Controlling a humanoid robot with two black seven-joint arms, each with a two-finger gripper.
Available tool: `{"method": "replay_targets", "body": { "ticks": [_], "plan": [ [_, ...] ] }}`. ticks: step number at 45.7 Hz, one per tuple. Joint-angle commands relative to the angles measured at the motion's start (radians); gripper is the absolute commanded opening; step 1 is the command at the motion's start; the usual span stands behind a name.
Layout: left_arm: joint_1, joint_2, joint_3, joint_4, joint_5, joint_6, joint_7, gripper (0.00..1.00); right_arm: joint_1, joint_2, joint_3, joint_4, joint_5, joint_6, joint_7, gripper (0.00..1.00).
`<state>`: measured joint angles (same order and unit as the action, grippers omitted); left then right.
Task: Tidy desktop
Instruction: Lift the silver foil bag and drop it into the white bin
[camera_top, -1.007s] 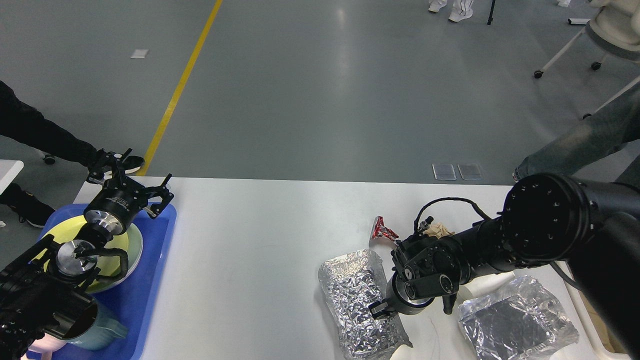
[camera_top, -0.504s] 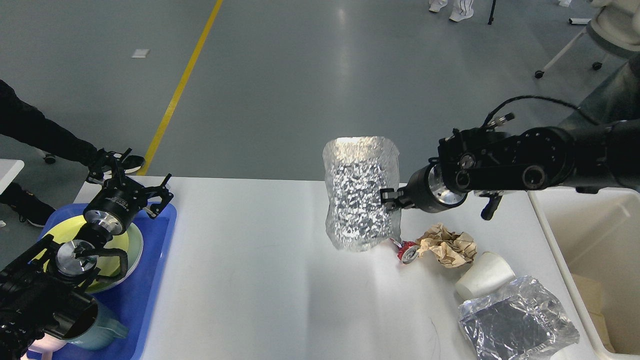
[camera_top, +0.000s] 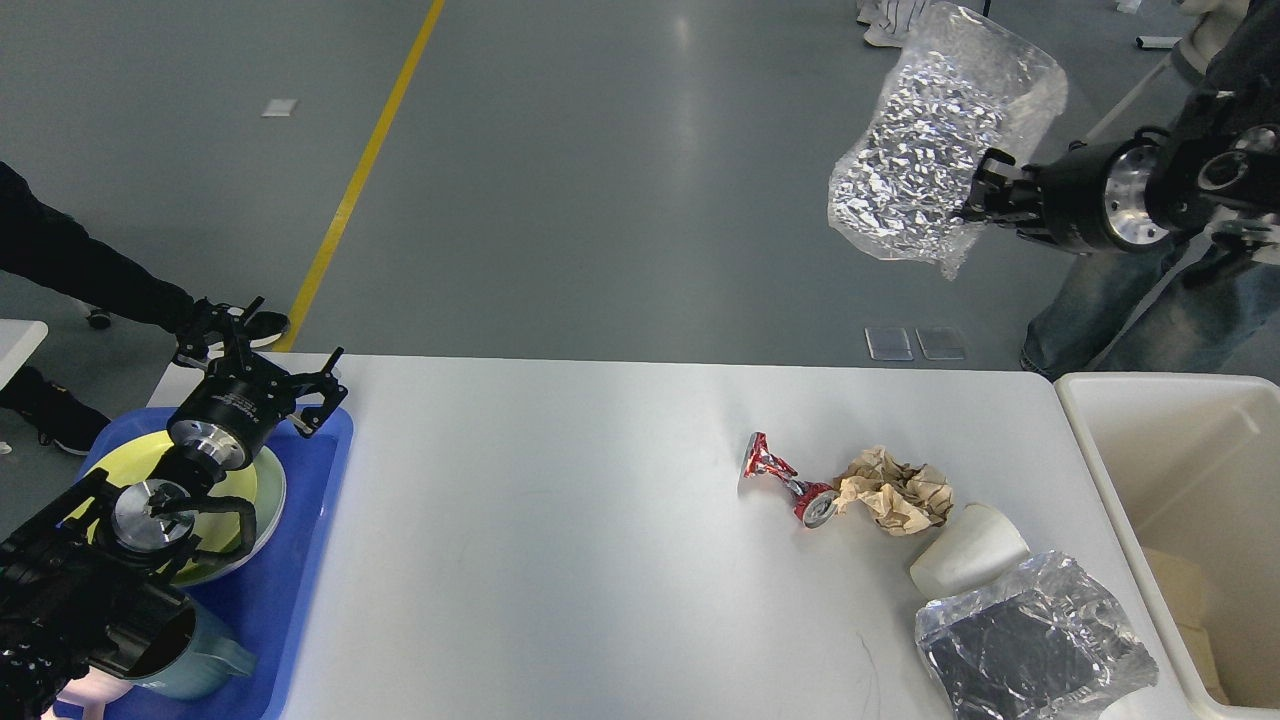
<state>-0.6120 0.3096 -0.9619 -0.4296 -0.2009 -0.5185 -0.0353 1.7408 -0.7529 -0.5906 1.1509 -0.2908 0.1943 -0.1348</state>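
- High above the far right corner of the desktop (camera_top: 560, 560), your right gripper (camera_top: 975, 197) pinches one edge of a crinkled foil bag (camera_top: 935, 140); the bag hangs in the air, clear of everything, to the left of the bin (camera_top: 1090, 440).
- The bag looks very light and floppy, and the foil is probably slick, so a pinch on the edge can slip or tear; carry it smoothly and let go only once it hangs well inside the bin.
- The desktop itself fills the lower middle of the view, a wide, stiff white surface; you do not lift it, you clear it.
- On its right side lie a crushed red can (camera_top: 785, 478), touching a wad of brown paper (camera_top: 895, 492), then a tipped white cup (camera_top: 968, 562) and a second foil bag (camera_top: 1035, 650) near the front edge.
- The can looks rigid but sharp-creased: take it across the narrow waist. The paper is soft: squeeze the bulk. The cup is light and may crush or roll: grip its rim wall gently. Take the flat bag by a raised corner.
- Your left gripper (camera_top: 255, 350) hovers over the blue tray (camera_top: 315, 520) by the yellow-green plate (camera_top: 262, 490), fingers spread and holding nothing.
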Motion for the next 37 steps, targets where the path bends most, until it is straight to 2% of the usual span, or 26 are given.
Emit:
{"method": "replay_targets", "body": {
  "ticks": [1,8,18,28,29,32,33,34,37],
  "plan": [
    [0.0,0.0,0.0,0.0,0.0,0.0,0.0,0.96,-0.087,-0.075,-0.011,-0.083,0.005,-0.007,0.0,0.0],
    [0.0,-0.001,0.0,0.0,0.0,0.0,0.0,0.96,-0.251,-0.125,0.0,-0.255,0.051,-0.019,0.0,0.0],
    [0.0,0.0,0.0,0.0,0.0,0.0,0.0,0.96,-0.526,-0.121,0.0,-0.486,0.156,-0.07,0.0,0.0],
    [0.0,0.0,0.0,0.0,0.0,0.0,0.0,0.96,-0.714,-0.111,0.005,-0.599,0.162,-0.105,0.0,0.0],
    [0.0,0.0,-0.001,0.0,0.0,0.0,0.0,0.96,-0.725,-0.108,0.005,-0.608,0.162,-0.11,0.0,0.14],
    [0.0,0.0,0.0,0.0,0.0,0.0,0.0,0.96,-0.751,-0.085,0.006,-0.646,0.162,-0.133,0.001,0.72],
    [0.0,0.0,0.0,0.0,0.0,0.0,0.0,0.96,-0.761,-0.074,0.008,-0.657,0.162,-0.144,0.001,0.89],
    [0.0,0.0,0.0,0.0,0.0,0.0,0.0,0.96,-0.767,-0.06,0.008,-0.669,0.162,-0.154,0.001,0.98],
    [0.0,0.0,0.0,0.0,0.0,0.0,0.0,0.96,-0.793,-0.025,0.006,-0.685,0.163,-0.162,0.001,1.0]
  ]
}}
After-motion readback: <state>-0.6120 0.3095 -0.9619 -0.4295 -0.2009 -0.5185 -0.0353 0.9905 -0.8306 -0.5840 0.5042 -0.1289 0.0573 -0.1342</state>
